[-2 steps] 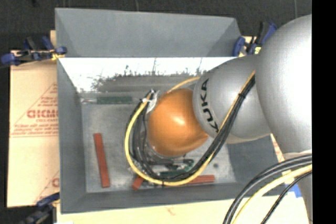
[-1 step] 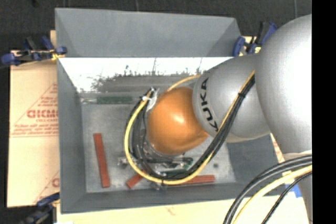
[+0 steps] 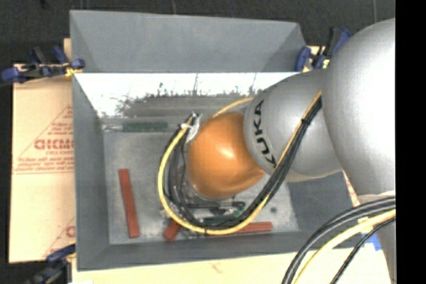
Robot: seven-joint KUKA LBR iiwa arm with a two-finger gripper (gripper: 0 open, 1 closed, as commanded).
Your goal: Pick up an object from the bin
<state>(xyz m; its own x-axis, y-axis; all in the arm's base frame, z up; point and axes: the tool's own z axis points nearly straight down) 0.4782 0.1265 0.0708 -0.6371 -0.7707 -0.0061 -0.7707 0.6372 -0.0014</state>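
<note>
Your gripper [image 3: 200,208] is down in the bin [image 3: 90,169] under its orange cover [image 3: 223,156]. You cannot tell if it grips anything. A red stick [image 3: 128,203] lies left of it.

Brand name KUKA, black letters, running along the silver arm [image 3: 296,133]

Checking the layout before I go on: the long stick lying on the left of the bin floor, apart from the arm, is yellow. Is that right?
Not quite. That stick is red, not yellow. The camera view shows it lying on the left of the bin floor, apart from the arm's orange cover, as you said.
</note>
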